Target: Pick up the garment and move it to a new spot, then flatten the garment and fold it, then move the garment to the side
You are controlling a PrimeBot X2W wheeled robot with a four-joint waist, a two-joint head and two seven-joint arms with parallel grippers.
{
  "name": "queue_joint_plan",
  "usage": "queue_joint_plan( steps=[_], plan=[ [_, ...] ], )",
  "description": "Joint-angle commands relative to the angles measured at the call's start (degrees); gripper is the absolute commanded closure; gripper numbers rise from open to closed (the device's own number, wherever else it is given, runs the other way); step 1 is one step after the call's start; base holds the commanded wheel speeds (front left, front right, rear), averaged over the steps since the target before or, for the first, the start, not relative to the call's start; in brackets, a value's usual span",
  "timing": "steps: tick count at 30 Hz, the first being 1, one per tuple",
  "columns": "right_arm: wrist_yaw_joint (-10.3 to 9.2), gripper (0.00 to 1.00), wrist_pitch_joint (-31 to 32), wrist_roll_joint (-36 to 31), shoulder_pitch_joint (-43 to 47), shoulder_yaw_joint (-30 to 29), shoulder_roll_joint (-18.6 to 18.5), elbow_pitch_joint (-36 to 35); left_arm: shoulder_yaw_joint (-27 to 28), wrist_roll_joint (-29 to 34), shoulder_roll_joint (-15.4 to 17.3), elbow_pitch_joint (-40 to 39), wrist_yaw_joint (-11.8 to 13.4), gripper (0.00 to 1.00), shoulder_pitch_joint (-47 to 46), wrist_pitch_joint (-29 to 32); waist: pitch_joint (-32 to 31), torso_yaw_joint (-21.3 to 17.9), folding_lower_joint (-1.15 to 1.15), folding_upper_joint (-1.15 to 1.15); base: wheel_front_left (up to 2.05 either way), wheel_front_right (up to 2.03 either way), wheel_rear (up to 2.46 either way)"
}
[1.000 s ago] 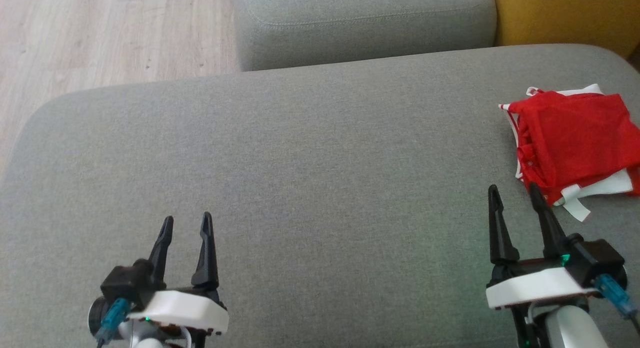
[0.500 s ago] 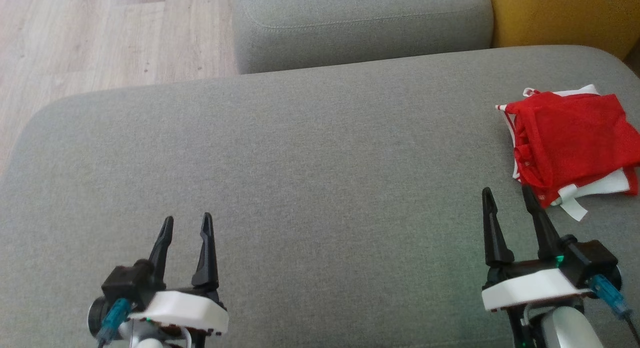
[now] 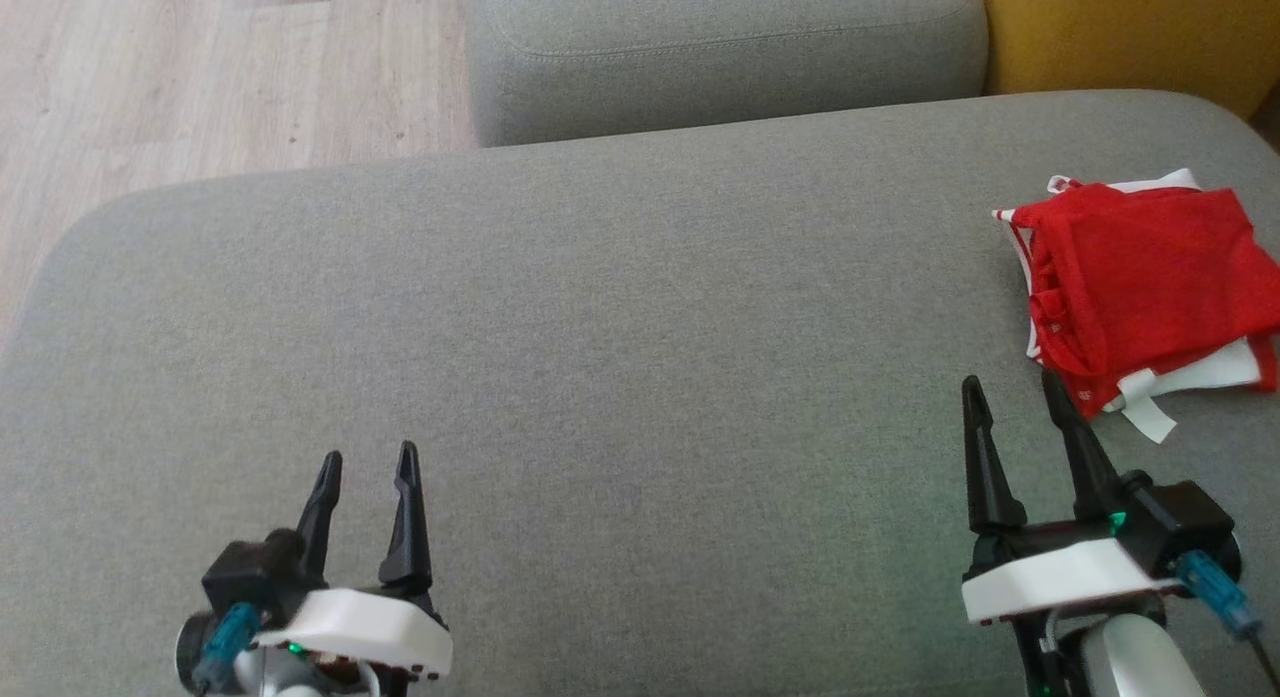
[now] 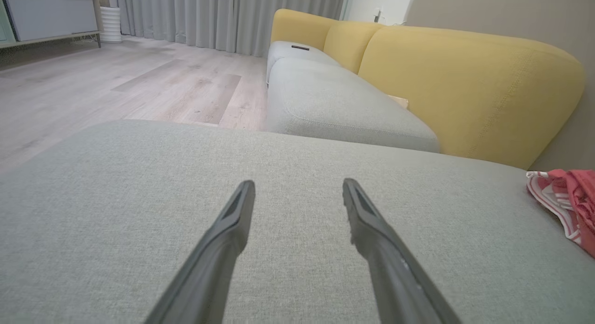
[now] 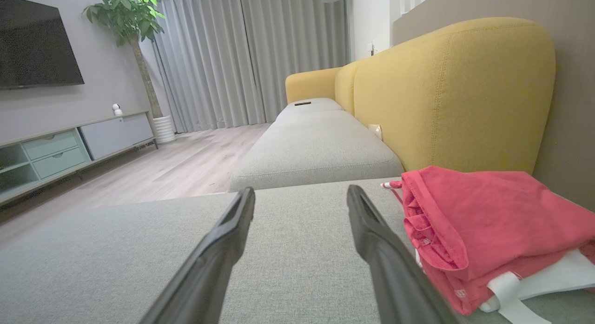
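Both your left gripper (image 3: 368, 454) and right gripper (image 3: 1009, 379) hovered wide open, empty, above the grey cushion (image 3: 600, 327); the folded red garment (image 3: 1140, 267) lay at its right edge, likely already set aside.

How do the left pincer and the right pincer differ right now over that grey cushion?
The left pincer hangs over bare grey cushion, far from the red garment; the right pincer sits close beside that garment's edge. In the head view the right pincer also reaches farther forward than the left pincer. Both are open, hold nothing, and point the same way.
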Motion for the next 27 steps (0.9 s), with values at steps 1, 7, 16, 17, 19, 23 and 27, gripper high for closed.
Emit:
queue_joint_plan(
  steps=[1, 7, 16, 17, 19, 23, 27],
  plan=[
    [0.20, 0.00, -0.63, -0.27, -1.31, 1.45, -0.23, -1.77, 2.03, -0.33, 0.11, -1.39, -0.29, 0.00, -1.42, -0.70, 0.04, -0.01, 0.00, 0.00, 0.00, 0.00, 0.00],
    [0.20, 0.00, -0.63, -0.24, -1.49, 1.42, -0.23, -2.00, 2.78, -1.46, 0.11, -0.31, 0.38, 0.00, -1.46, -0.70, 0.15, -0.09, 0.00, 0.00, 0.00, 0.00, 0.00],
    [0.00, 1.00, 0.41, 1.47, 1.07, 0.32, 0.01, 3.06, 1.17, -2.62, -0.10, 4.90, 0.31, 1.00, 0.86, 0.49, 0.19, -0.06, 0.00, 0.00, 0.00, 0.00, 0.00],
    [0.01, 1.00, 0.54, 2.20, 1.03, 0.29, -0.04, 3.03, 1.28, -3.24, -0.10, 4.90, 0.21, 1.00, 0.77, 0.65, 0.20, -0.04, 0.00, 0.00, 0.00, 0.00, 0.00],
    [0.01, 1.00, 0.81, 3.66, 0.92, 0.22, -0.14, 3.03, 1.52, -4.48, -0.08, 4.91, 0.02, 1.00, 0.59, 0.97, 0.21, 0.00, 0.00, 0.00, 0.00, 0.00, 0.00],
    [0.01, 1.00, 1.33, 6.52, 0.66, 0.09, -0.31, 3.07, 1.99, -6.94, -0.04, 4.93, -0.36, 1.00, 0.23, 1.62, 0.23, 0.08, 0.00, 0.00, 0.00, 0.00, 0.00],
    [0.02, 1.00, 1.85, 9.33, 0.42, -0.04, -0.45, 3.08, 2.47, -9.36, -0.01, 4.93, -0.74, 1.00, -0.12, 2.25, 0.26, 0.16, 0.00, 0.00, 0.00, 0.00, 0.00]
  ],
)
